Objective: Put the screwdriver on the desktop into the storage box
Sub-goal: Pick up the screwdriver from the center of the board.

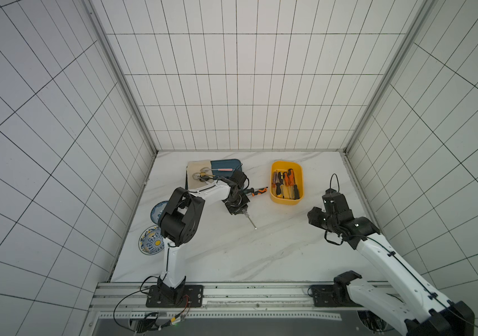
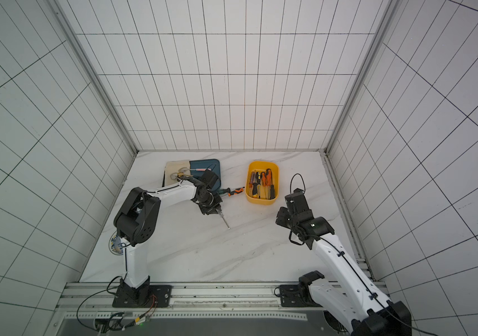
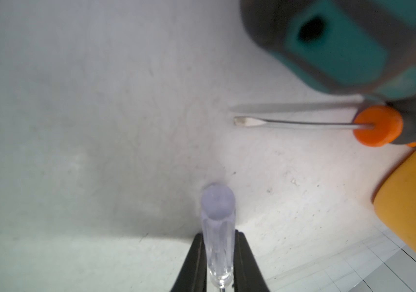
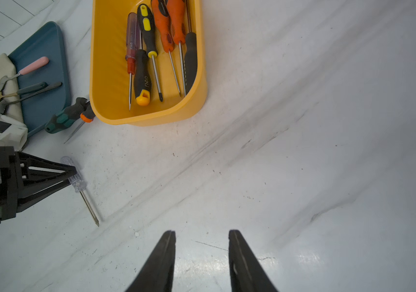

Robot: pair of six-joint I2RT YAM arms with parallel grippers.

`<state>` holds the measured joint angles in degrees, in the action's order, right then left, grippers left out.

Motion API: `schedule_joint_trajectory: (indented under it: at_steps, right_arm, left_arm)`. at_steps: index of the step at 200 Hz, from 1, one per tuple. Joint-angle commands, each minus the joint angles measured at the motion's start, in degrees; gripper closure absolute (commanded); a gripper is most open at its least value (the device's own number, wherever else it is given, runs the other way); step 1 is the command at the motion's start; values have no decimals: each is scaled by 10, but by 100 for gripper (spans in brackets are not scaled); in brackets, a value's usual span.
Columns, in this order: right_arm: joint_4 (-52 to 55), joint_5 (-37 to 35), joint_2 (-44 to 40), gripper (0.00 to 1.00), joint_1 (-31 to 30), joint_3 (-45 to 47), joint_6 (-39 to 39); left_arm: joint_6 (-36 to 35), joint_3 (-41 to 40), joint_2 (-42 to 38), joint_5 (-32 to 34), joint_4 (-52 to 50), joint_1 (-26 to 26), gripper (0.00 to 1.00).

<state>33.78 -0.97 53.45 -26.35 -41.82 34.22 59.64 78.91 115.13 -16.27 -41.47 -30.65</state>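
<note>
On the desk point(image 4: 303, 126), left hand point(image 3: 219, 235) pinches clear screwdriver point(image 3: 218, 202) — bound for storage box point(image 4: 105, 63) — right hand point(image 4: 202, 235) spread, empty.

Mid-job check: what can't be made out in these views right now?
- Clear-handled screwdriver: shaft cut off by the left wrist view's edge; handle hidden under the left gripper in both top views.
- Green-and-black screwdriver: handle blurred, too close, left wrist view.
- Orange-and-black screwdriver: handle mostly behind the yellow plastic storage box, right wrist view.
</note>
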Motion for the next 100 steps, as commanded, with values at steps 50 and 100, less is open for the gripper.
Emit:
schedule_joint_trajectory:
  at_steps: [50,100]
  right_arm:
    - [-108,191,60,59,-38,-15,-34]
    - [-224,329,125,58,-62,-36,-5]
  left_arm:
    - [-65,-30,-126,12,26,-9,100]
    - [-93,-78,-224,-14,110,-35,100]
